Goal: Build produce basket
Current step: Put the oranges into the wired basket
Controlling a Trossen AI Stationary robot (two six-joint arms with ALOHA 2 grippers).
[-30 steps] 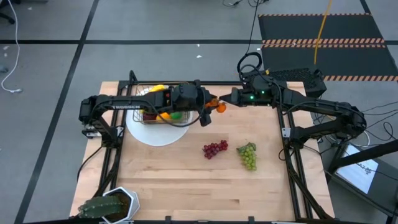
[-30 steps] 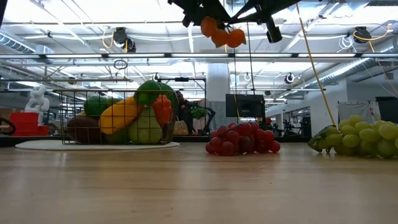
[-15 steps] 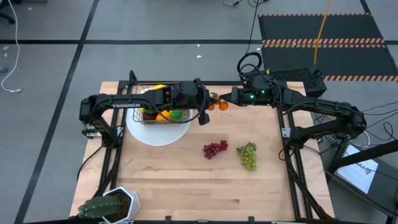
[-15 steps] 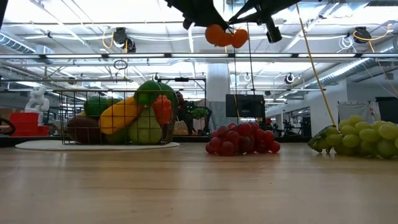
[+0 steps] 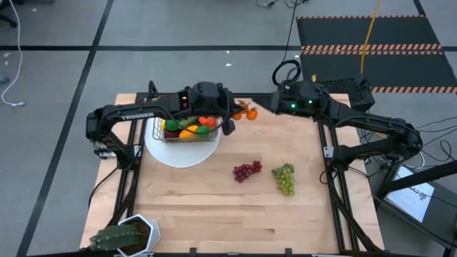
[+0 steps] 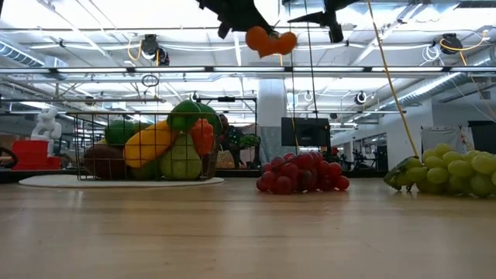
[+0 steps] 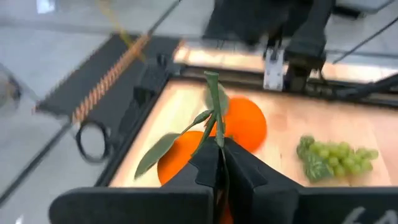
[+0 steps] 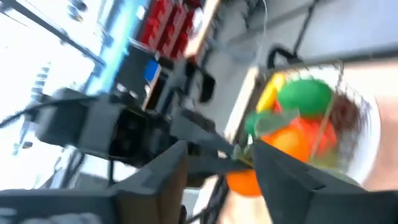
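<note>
Now the left gripper (image 7: 219, 163) is pinched tight on the thin green stem of a bunch of three smooth, round oranges (image 5: 247, 112), held in the air near the table's far edge, just beside the basket (image 5: 187, 127). The basket, a thin dark wire grid heaped with glossy produce (image 6: 159, 144), sits on a round white plate (image 5: 187, 154) toward the far left corner. A second ago the right gripper (image 8: 219, 163) clamped the oranges; it now stands apart and has drawn back. Knobbly red grapes (image 5: 246, 170) and green grapes (image 5: 285, 177) lie mid-table; bare wood (image 5: 214, 207) spreads toward the near edge, with a potted plant (image 5: 121, 235) at the near left corner.
</note>
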